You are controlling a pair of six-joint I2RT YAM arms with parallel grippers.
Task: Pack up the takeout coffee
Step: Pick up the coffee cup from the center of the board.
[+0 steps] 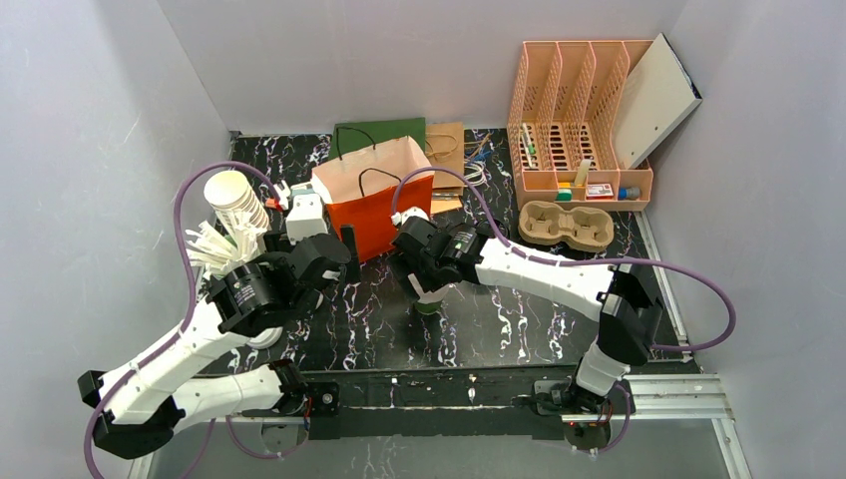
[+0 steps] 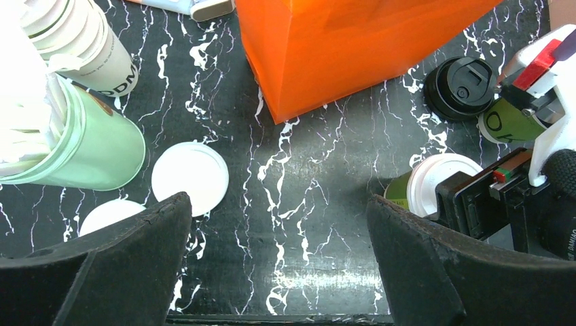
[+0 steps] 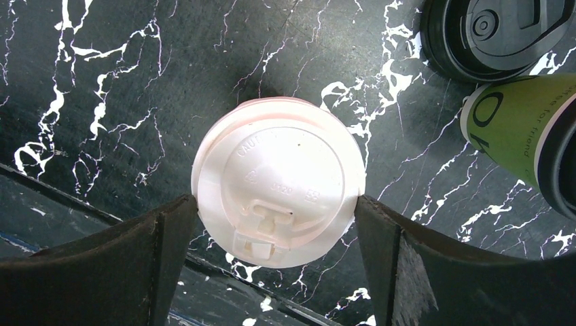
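Your right fingers (image 3: 156, 251) are spread apart around a white-lidded cup (image 3: 275, 170), with the tips at its rim. I can't quite tell whether they press it. Your left fingers (image 2: 136, 251) stand wide apart over the counter (image 2: 306, 258). The takeout coffee (image 3: 492, 30), black-lidded, stands just beyond the white-lidded cup, near the orange bag (image 2: 353, 47).

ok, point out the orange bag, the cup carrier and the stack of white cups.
orange bag (image 1: 371, 225), top view, front face.
cup carrier (image 1: 565, 225), top view, ridge between wells.
stack of white cups (image 1: 239, 210), top view, stacked rims.
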